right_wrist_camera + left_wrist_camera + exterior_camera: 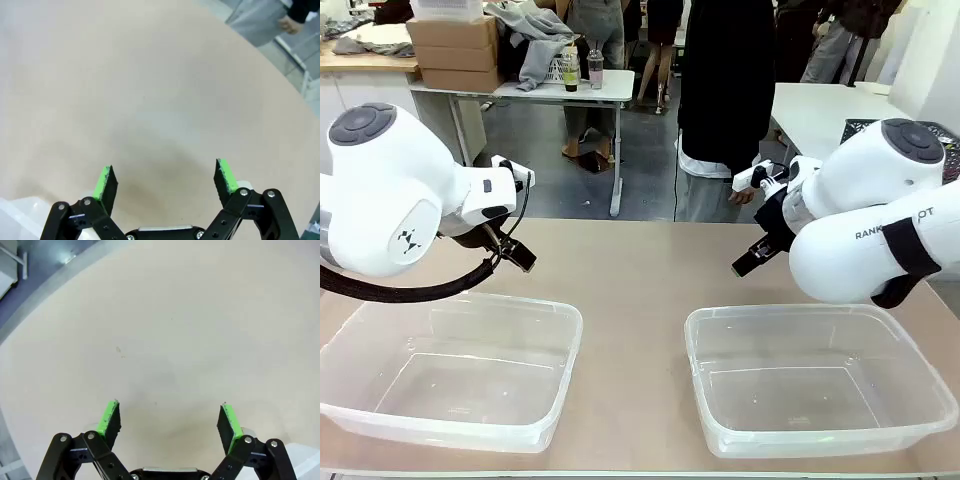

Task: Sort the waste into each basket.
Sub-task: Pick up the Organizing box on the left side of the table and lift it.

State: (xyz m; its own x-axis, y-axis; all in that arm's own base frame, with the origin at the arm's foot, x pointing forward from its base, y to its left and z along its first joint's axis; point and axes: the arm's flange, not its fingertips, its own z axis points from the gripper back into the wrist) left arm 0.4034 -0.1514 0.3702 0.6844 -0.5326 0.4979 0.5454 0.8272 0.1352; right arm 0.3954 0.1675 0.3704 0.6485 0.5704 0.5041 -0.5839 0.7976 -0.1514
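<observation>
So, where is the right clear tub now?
In the front view, the right tub sits on the table, at its near right, apart from the left tub.

- Left arm — glossy white shells, dark grey round cap at 12 o'clock, black cable beneath.
- Right arm — white, black strap, grey lettering.
- Left end effector and right end effector: black linkages, silver screws, green pads.
- Person: long black top, white hem, grey trousers.
</observation>
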